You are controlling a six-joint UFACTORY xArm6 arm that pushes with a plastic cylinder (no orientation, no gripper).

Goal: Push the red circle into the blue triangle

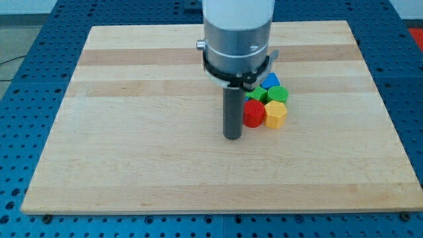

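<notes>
The red circle (254, 114) lies on the wooden board (132, 132), right of the middle. My tip (232, 136) stands just to the red circle's left, touching or almost touching it. The blue triangle (270, 80) sits above and to the right of the red circle, at the top of the cluster, partly hidden by the arm. A green block (277, 94) lies between them.
A yellow hexagon-like block (275, 114) touches the red circle on its right. Another green block (254, 97) and a bit of blue peek out under the arm. The arm's grey body (236, 33) covers the board's upper middle.
</notes>
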